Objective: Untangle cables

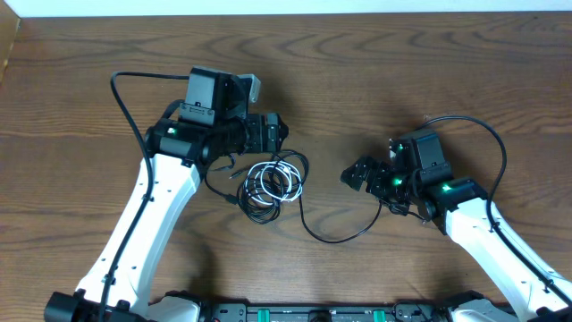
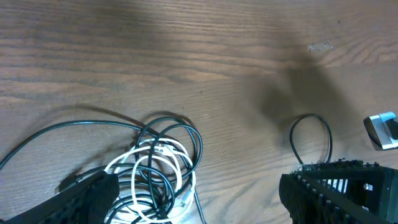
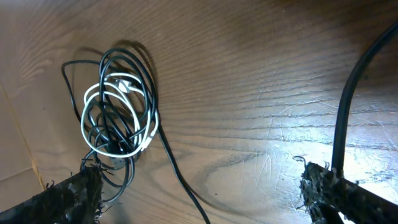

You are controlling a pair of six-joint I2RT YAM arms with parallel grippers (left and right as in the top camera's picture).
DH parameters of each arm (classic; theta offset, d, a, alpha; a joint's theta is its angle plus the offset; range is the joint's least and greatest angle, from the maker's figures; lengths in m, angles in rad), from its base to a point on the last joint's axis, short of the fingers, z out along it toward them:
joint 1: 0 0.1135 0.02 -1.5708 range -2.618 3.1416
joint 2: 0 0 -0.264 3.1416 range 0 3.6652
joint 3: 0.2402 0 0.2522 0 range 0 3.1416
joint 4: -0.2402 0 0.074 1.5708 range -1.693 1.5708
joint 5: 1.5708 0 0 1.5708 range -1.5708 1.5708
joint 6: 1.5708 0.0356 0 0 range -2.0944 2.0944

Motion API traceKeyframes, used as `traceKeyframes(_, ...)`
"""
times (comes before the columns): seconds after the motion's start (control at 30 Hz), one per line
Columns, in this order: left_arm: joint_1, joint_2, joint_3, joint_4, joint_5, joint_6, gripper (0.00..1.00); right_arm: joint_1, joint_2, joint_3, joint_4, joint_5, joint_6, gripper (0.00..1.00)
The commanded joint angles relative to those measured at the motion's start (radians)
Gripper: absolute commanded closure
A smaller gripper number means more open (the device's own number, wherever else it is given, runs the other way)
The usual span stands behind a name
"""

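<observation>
The cables [image 1: 273,183] lie in one tangle at the table's middle, black loops wound with a white cord [image 2: 152,163]. One black strand [image 1: 331,238] trails from the tangle down and right toward the right arm. My left gripper [image 1: 279,136] hovers open just above the tangle's upper edge. In the left wrist view its left finger [image 2: 87,198] overlaps the tangle [image 2: 163,149], with nothing gripped. My right gripper [image 1: 357,174] stands open to the right of the tangle, apart from it. The right wrist view shows the tangle [image 3: 118,112] ahead and the black strand [image 3: 186,186] passing between the open fingers.
The brown wooden table [image 1: 402,72] has its far edge at the top of the overhead view. Thick black arm cables [image 1: 487,134] loop by each arm. A small black loop [image 2: 311,138] and a grey object [image 2: 382,130] sit near the left gripper's right finger.
</observation>
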Motion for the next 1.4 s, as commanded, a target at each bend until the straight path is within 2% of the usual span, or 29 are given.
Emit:
traceKeyframes(0.0, 0.021, -0.01, 0.016, 0.0, -0.009, 0.007, 0.12, -0.002, -0.001, 0.001, -0.002, 0.01, 0.004, 0.01)
traceKeyframes(0.13, 0.044, -0.01, 0.016, 0.0, -0.009, -0.026, 0.12, -0.002, -0.001, 0.001, -0.002, 0.01, 0.004, 0.01)
traceKeyframes(1.2, 0.056, -0.011, 0.016, -0.007, -0.01, -0.024, 0.12, -0.002, -0.001, 0.001, -0.002, 0.01, 0.004, 0.01)
traceKeyframes(1.37, 0.055, -0.01, 0.016, -0.018, -0.145, -0.025, 0.12, -0.002, -0.001, 0.001, -0.002, 0.01, 0.004, 0.01)
